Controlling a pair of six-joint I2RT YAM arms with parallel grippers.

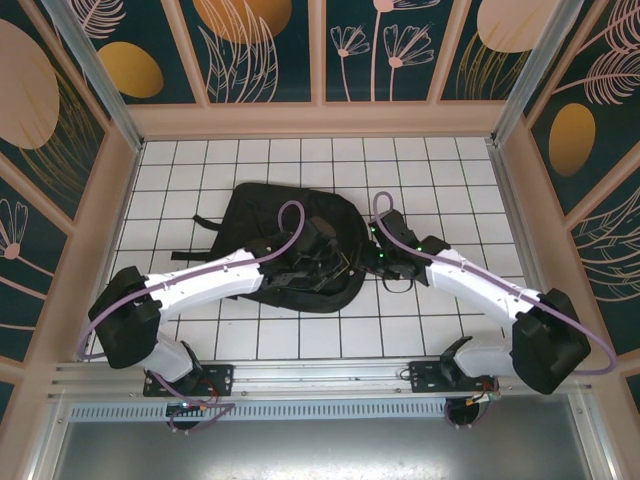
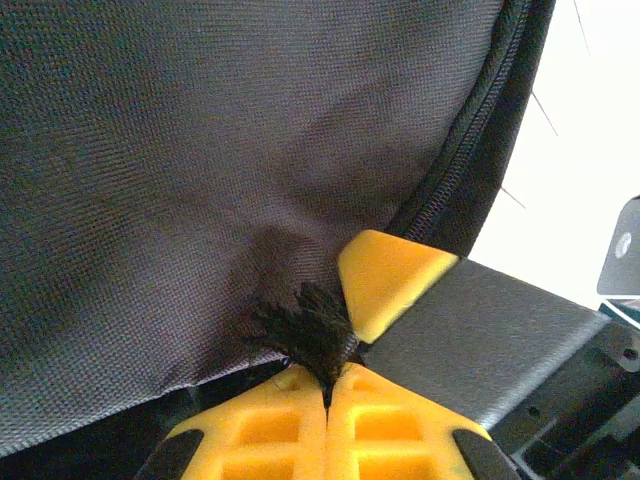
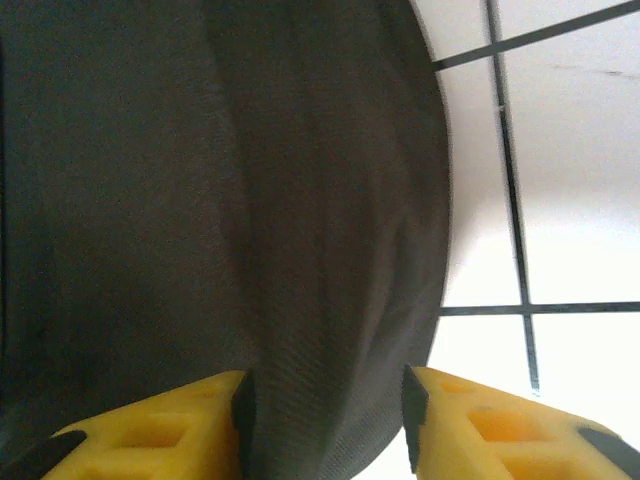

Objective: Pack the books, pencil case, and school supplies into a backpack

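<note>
No lettering, label or number can be read on the backpack (image 1: 255, 215).

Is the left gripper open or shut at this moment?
Shut. In the left wrist view the left gripper has its yellow tips pressed together, pinching a frayed black tuft on the backpack.

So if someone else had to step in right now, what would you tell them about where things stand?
Left claw: shut on a frayed black tuft of the backpack, beside its zip.
Right claw: straddles the backpack's right edge; gripping or not, I cannot tell.
The backpack lies flat on the table.
Done: unclear; whether books and supplies are inside, I cannot tell.
Left: probably check contents, then zip up.
</note>
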